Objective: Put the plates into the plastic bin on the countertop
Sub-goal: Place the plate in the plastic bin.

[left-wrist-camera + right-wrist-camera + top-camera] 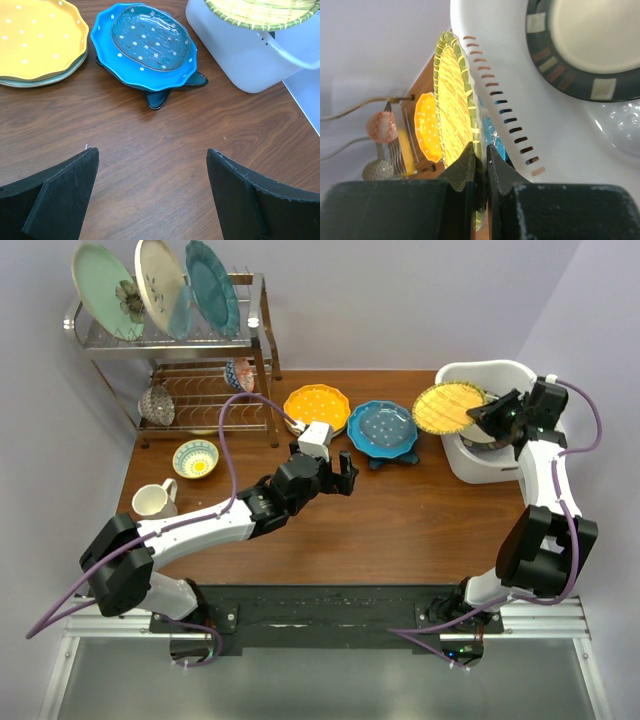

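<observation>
Bin [490, 368] part hidden; gridded plate [447, 406] overlaps rim

The left arm [195, 528] and the right arm [540, 475] share white links and bulky black joint housings. A purple cable [231, 455] loops along each. The left gripper [152, 192] and the right gripper [482, 167] have matte black, wedge-shaped fingers [60, 200] with scuffed edges. The left wrist carries a white camera block [314, 438].

It looks like a staged kitchen corner in a robot lab: a wooden desk [400, 530], a chrome dish rack [205, 380], a mug [152, 501], plain lilac walls [400, 300].
</observation>
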`<state>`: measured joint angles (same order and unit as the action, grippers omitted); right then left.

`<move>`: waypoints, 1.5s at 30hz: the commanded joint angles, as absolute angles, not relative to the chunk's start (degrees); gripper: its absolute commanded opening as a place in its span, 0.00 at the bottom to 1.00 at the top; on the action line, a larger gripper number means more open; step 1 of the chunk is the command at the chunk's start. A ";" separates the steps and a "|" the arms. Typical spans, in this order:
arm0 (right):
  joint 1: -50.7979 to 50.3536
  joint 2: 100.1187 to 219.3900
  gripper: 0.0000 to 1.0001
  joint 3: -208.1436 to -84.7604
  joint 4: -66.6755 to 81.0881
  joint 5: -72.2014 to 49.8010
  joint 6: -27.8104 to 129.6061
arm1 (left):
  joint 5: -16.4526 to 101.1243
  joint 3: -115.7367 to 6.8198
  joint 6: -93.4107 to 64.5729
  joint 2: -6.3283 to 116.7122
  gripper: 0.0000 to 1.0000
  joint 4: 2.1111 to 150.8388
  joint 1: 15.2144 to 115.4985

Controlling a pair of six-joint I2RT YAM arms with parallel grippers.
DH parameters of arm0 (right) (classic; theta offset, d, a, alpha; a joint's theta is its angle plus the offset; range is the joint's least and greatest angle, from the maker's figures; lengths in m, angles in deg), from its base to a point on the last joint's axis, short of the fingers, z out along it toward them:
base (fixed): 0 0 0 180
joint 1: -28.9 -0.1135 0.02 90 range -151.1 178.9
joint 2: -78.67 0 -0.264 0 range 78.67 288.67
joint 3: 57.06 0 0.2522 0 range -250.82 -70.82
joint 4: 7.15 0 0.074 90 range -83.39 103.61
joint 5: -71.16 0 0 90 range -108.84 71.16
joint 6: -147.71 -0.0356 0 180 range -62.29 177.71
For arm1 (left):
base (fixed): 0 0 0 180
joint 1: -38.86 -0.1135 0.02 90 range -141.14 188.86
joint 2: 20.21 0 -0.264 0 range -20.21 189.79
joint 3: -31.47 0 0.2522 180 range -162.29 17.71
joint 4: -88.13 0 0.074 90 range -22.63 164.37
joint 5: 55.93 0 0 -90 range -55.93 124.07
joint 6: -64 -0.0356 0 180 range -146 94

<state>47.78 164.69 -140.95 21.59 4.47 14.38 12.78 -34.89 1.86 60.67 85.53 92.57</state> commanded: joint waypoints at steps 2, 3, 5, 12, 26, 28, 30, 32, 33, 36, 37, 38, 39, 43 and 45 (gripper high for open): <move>48.06 163.23 0.00 -143.50 22.34 -2.31 11.92 | 13.77 -36.34 1.16 59.50 0.93 87.29 92.82; 48.06 163.05 0.00 -143.50 22.26 -2.93 11.49 | 13.86 -36.60 1.25 59.59 0.93 87.29 92.82; 48.15 162.96 0.00 -143.07 21.99 -4.51 10.87 | 14.30 -36.78 1.33 59.59 0.93 87.29 92.82; 49.73 162.35 0.00 -140.78 15.76 -5.04 5.96 | 14.56 -36.61 1.42 59.24 0.93 86.41 92.82; 54.30 162.79 0.00 -138.49 11.53 -5.48 2.60 | 14.48 -36.69 0.90 59.15 0.93 85.54 92.82; 54.65 162.61 0.00 -138.32 12.14 -6.79 2.87 | 14.12 -36.61 0.98 59.24 0.93 85.36 92.82; 54.83 162.87 0.00 -137.53 12.32 -7.50 2.34 | 14.12 -36.69 0.98 59.15 0.93 85.27 92.82; 55.27 162.96 0.00 -136.83 11.80 -7.94 1.21 | 14.12 -36.69 0.98 59.24 0.93 85.18 92.82; 55.53 163.22 0.00 -136.13 11.27 -8.12 0.94 | 14.21 -36.69 0.90 59.15 0.93 85.09 92.82; 56.58 163.40 0.00 -134.37 10.04 -8.64 -1.08 | 14.21 -36.61 0.81 59.24 0.93 84.92 92.82; 56.68 162.88 0.00 -133.58 9.26 -8.82 -1.61 | 14.04 -36.61 0.81 59.24 0.93 84.74 92.91; 56.68 162.79 0.00 -133.05 8.46 -9.43 -2.05 | 14.04 -36.69 0.72 59.41 0.93 84.66 92.91; 56.68 162.61 0.00 -133.04 8.80 -9.78 -2.05 | 13.95 -36.78 0.81 59.41 0.93 84.57 92.82; 56.68 162.87 0.00 -132.52 9.51 -11.81 -1.97 | 14.21 -37.22 0.72 60.03 0.93 84.57 92.82; 56.68 163.49 0.00 -131.99 9.69 -12.51 -2.05 | 14.47 -37.57 0.55 60.20 0.93 84.39 92.82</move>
<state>56.72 164.80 -132.16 13.33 -9.98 -0.42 14.39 -34.93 1.84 60.67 83.47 92.57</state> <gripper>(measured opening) 0.082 0.931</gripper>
